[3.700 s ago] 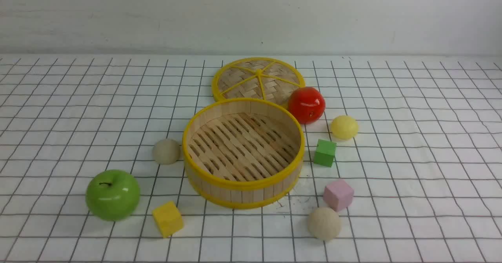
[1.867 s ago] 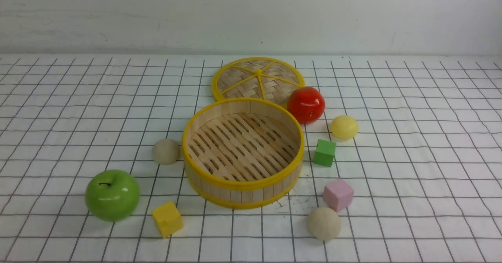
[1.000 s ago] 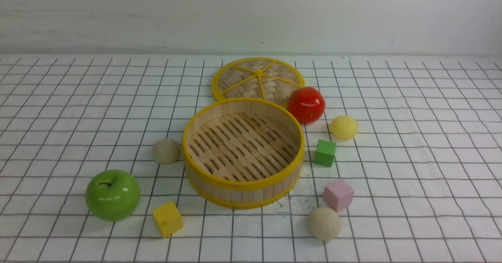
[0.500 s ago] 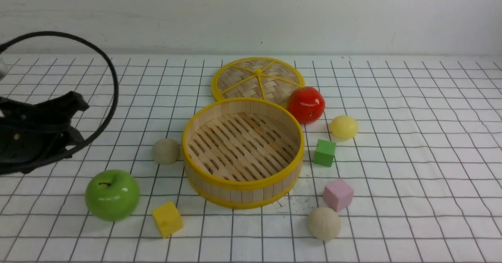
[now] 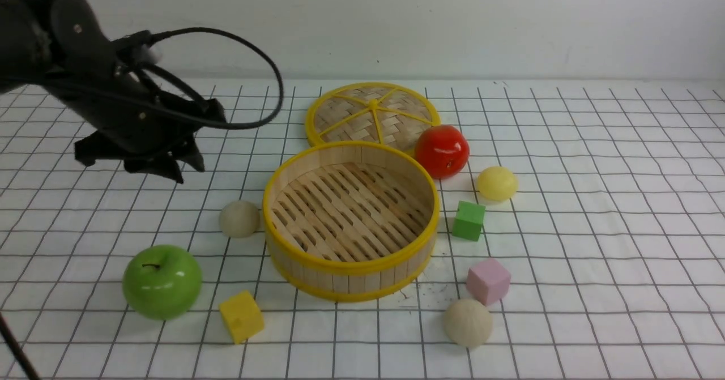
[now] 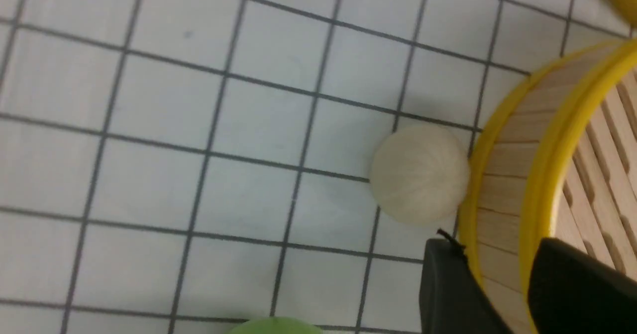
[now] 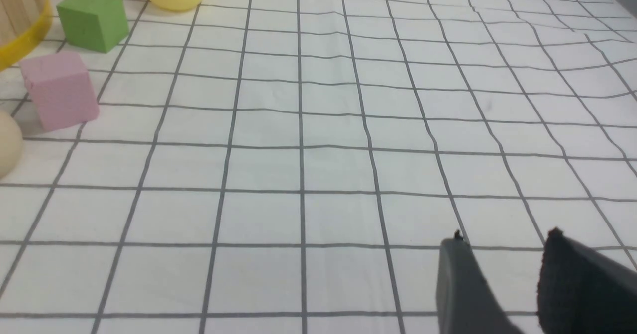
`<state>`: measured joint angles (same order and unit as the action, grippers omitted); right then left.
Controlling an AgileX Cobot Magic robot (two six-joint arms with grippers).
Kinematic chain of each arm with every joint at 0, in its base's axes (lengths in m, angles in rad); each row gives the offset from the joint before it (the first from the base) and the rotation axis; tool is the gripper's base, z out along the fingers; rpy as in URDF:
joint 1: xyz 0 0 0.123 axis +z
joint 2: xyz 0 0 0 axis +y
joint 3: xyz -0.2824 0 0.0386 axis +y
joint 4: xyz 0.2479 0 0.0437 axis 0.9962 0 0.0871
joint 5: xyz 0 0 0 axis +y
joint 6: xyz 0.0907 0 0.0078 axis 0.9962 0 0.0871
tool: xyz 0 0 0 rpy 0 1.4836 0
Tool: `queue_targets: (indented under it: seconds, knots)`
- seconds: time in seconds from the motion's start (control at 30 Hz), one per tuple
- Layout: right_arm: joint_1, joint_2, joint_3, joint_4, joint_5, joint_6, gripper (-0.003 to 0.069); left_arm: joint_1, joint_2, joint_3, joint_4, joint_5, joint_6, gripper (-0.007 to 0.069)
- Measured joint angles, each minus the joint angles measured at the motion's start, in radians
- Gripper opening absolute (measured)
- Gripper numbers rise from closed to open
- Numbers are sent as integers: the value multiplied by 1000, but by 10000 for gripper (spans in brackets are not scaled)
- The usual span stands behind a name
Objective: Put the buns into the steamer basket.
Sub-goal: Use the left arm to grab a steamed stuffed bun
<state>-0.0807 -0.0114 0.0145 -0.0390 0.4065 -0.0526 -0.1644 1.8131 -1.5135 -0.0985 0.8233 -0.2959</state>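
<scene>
Jaws of the left gripper (image 5: 184, 170) stand parted and empty, arm sloping down over the worktop (image 5: 566, 142) near a beige bun (image 5: 239, 218) (round, axisless) beside the upright steamer basket (image 5: 351, 281).

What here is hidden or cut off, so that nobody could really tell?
Front view: the flat woven yellow-spoked lid, near edge behind the round pale-wood steamer basket.
Front view: the right gripper, out of frame; only its wrist view shows it.
Left wrist view: the glossy green apple, a sliver at the edge.
Right wrist view: a beige ball-shaped bun, cut by the edge.
</scene>
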Motion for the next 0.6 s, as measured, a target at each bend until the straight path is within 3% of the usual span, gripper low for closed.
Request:
queue_targets:
  seconds: [0.1,0.27,0.6]
  knots:
    - [0,0,0,0,0,0,239,-58,49,-59,85,30,-20,238]
    - [0,0,0,0,0,0,239,-109,127,-97,222,23,-179,238]
    - [0,0,0,0,0,0,239,-110,207,-101,247,-70,-274,238]
